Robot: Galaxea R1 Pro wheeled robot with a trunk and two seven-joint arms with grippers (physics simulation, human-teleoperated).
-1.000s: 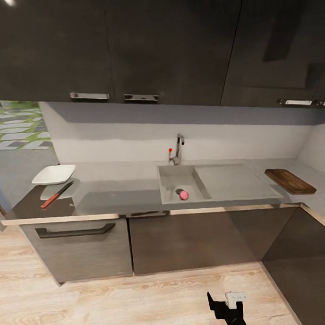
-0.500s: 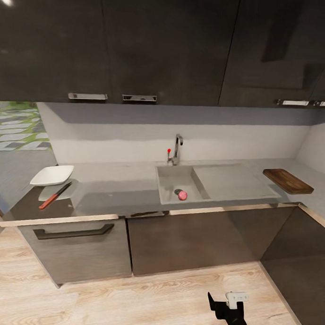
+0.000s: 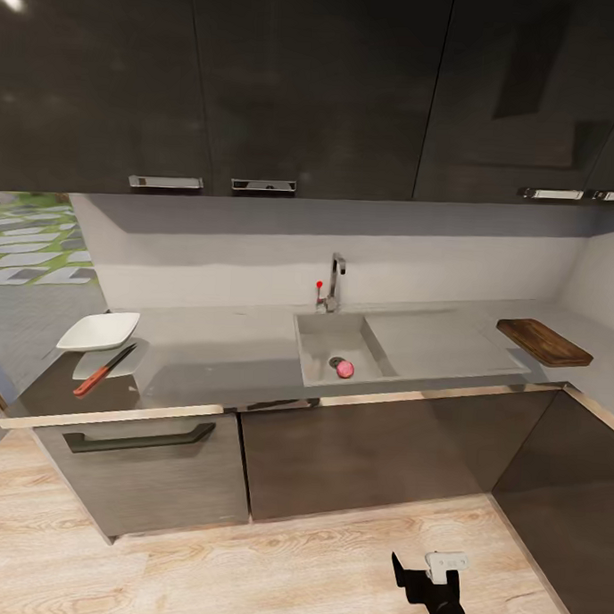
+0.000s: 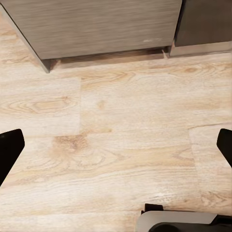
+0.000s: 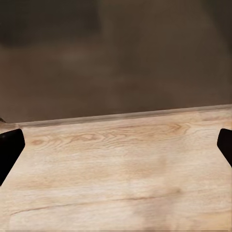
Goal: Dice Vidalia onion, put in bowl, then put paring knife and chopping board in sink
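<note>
Head view: Vidalia onion (image 3: pixel 345 368) low in the sink (image 3: pixel 328 330) basin, ahead and well above the right claw (image 3: pixel 429 576) near the floor, nearer arm; both claws' fingers spread apart, empty.

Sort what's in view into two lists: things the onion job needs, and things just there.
For the job:
Vidalia onion
sink
chopping board
paring knife
bowl
countertop

Just there:
tap
upper cabinets
lower cabinets
wood floor
</note>
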